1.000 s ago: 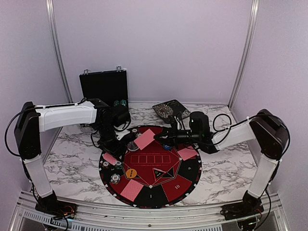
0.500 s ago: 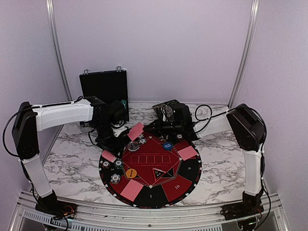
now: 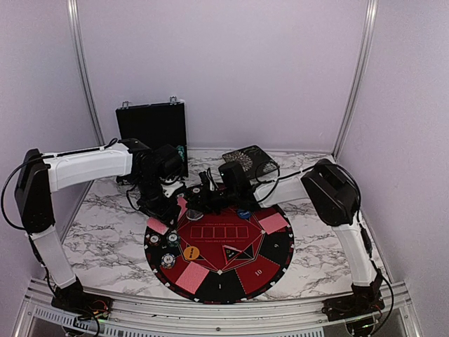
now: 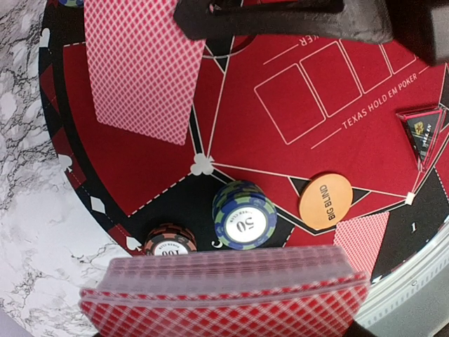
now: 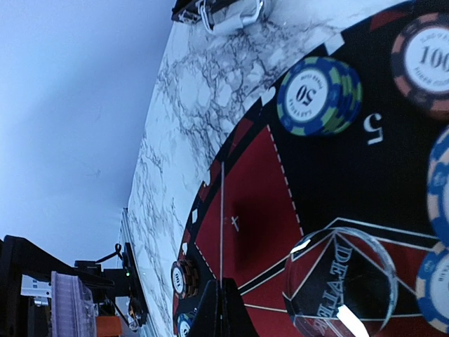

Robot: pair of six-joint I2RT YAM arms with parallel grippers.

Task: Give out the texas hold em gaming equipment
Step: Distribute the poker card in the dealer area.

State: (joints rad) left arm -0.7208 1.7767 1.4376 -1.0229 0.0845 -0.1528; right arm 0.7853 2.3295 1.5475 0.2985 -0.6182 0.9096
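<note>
Marbled white surface (image 3: 105, 225) carries a round red-and-black mat (image 3: 238, 242), with a black case (image 3: 151, 126) standing upright against the back wall. Both arms reach to the mat's far left edge, and their tips are close together there.

The left end effector (image 3: 163, 205) is clenched on a deck of red-backed cards (image 4: 224, 295), which fills the bottom of its wrist view. The right end effector (image 3: 191, 202) comes in from the right. Its fingers are drawn together and pinch a single card (image 4: 144, 67) by one corner. That card hangs back-up over the mat's rim, just beside the deck.

On the mat below the left end effector:
- A blue-and-green chip stack (image 4: 245, 214) marked 50 sits near the rim.
- A chip marked 100 (image 4: 170, 243) sits close on one side of that stack.
- An orange disc (image 4: 325, 201) reading BIG BLIND lies on the other side.
- A dealt card (image 4: 361, 242) lies face down beyond the orange disc.

A clear dealer disc (image 5: 342, 281) rests on the mat near the right end effector's tips. A blue disc (image 3: 243, 213) and another face-down card (image 3: 273, 222) lie on the mat's far right part, apart from both end effectors.
</note>
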